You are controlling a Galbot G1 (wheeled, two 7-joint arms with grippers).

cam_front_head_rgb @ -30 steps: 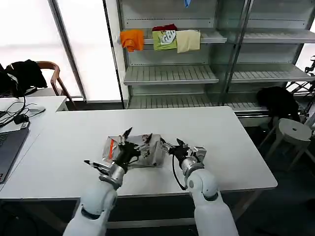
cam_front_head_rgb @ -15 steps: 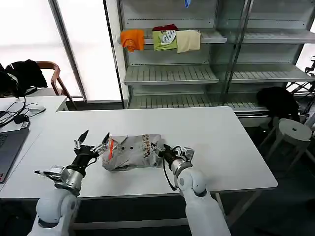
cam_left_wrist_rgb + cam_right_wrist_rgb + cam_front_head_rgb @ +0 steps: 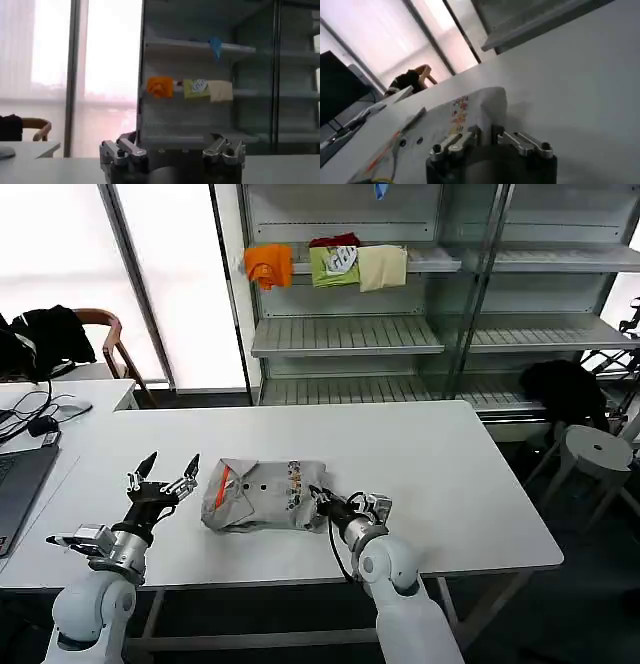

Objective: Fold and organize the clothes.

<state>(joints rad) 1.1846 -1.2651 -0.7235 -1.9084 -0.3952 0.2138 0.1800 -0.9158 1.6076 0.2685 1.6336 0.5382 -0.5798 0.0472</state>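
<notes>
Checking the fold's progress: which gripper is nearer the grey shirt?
Right. The right gripper sits at the grey shirt's edge; the left gripper, open, hovers apart off its collar side.

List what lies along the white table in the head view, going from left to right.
Laptop edge → left tool, open above the table → folded light grey shirt with orange inner collar → right tool at the shirt's right edge → bare white table.
</notes>
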